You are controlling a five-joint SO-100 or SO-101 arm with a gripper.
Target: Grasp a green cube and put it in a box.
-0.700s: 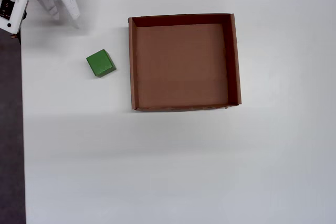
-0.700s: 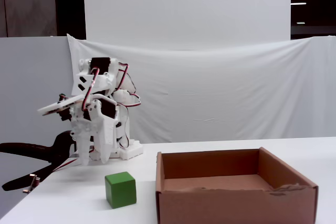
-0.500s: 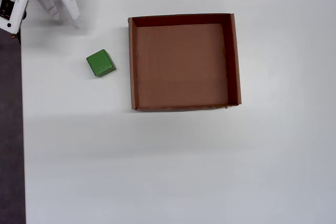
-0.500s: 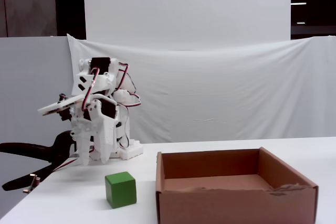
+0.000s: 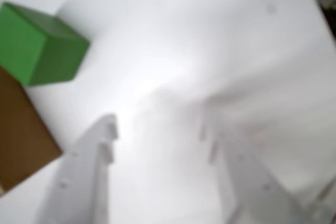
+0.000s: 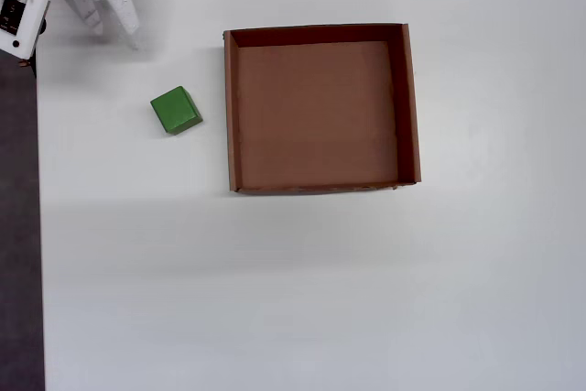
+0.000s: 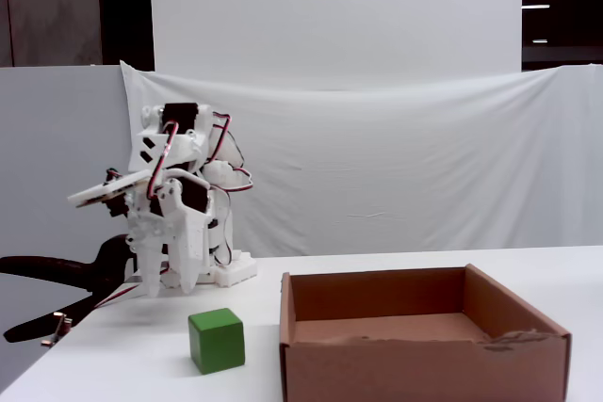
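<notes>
Gripper [image 5: 157,129] spread apart and empty, well short of the cube.

Cube [image 6: 176,110] sits on the table [image 6: 302,290] just beside the box [image 6: 232,135], outside its wall and apart from it. It looks stiff, light and matte, unlikely to slip; best pinched across two opposite flat faces, square-on.

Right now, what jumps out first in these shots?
The green cube on the white table, just left of the box in the overhead view. Next, the big empty brown box mid-table. The white arm's hand hangs open in the top-left corner, away from both.
</notes>
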